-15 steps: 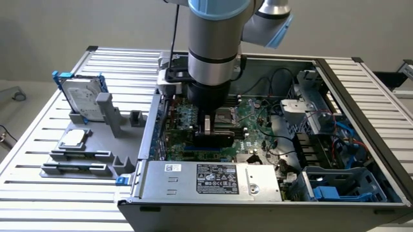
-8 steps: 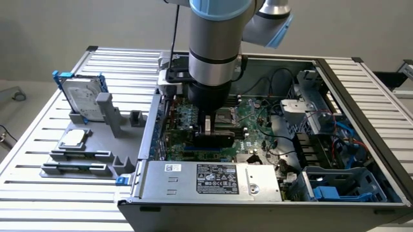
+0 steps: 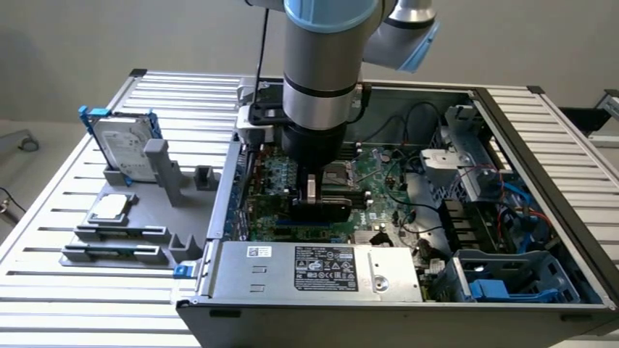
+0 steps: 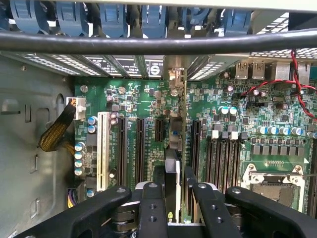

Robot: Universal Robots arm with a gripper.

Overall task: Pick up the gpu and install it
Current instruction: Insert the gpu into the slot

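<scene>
Firmly, the black gripper (image 4: pixel 176 198) pinches the thin, flat gpu (image 4: pixel 171 168) edge-on over the green motherboard (image 4: pixel 133 99).

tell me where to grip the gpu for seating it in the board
Its upper edge, coming from above, one finger on each flat face, as the gripper holds it. The gpu stands on edge over the slots, so its lower edge has to stay free.

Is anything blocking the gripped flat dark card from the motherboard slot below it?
Nothing visible does. The gripper holds the flat dark gpu edge-on among the black expansion slots of the green motherboard; the yellow braided cable lies aside by the case wall.
</scene>
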